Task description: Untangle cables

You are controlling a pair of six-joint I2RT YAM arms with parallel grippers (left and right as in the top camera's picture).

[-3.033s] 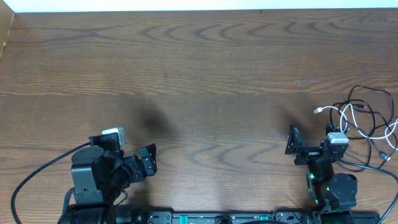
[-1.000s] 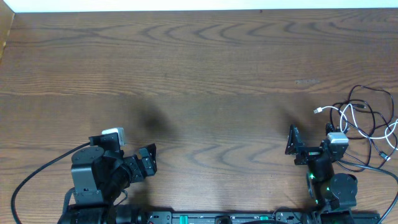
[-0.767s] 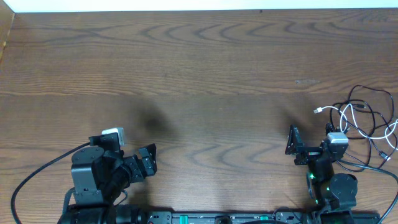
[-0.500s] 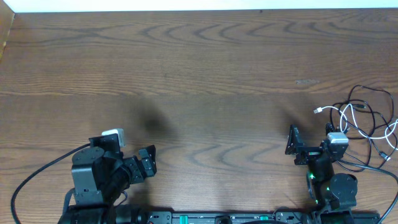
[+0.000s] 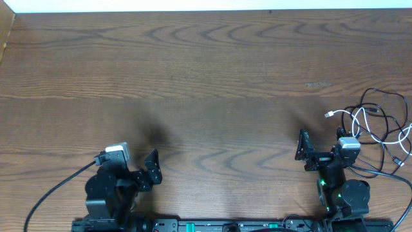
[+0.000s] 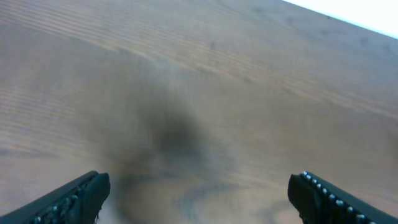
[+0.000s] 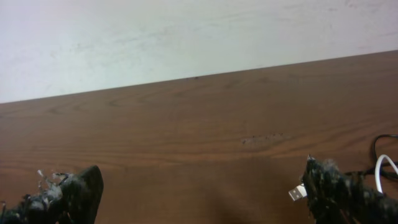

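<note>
facing the tangle, both claws spread, empty

on the counter (image 5: 206,77), the cables (image 5: 380,125) lie knotted at the right edge, beside the right claw (image 5: 322,151); it would best pinch one outer loop, the left claw (image 5: 132,162) anchoring. overhead shows the whole knot; the right wrist only a white plug (image 7: 298,191) and part of the cables.

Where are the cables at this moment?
In the overhead view, the cables lie tangled at the right edge of the table, just beyond the open right pincer.

The overhead camera looks straight down on the table (image 5: 206,64). Both wrist cameras sit low, facing 12 o'clock. The right also sees the 3 o'clock cables (image 5: 376,122).
</note>
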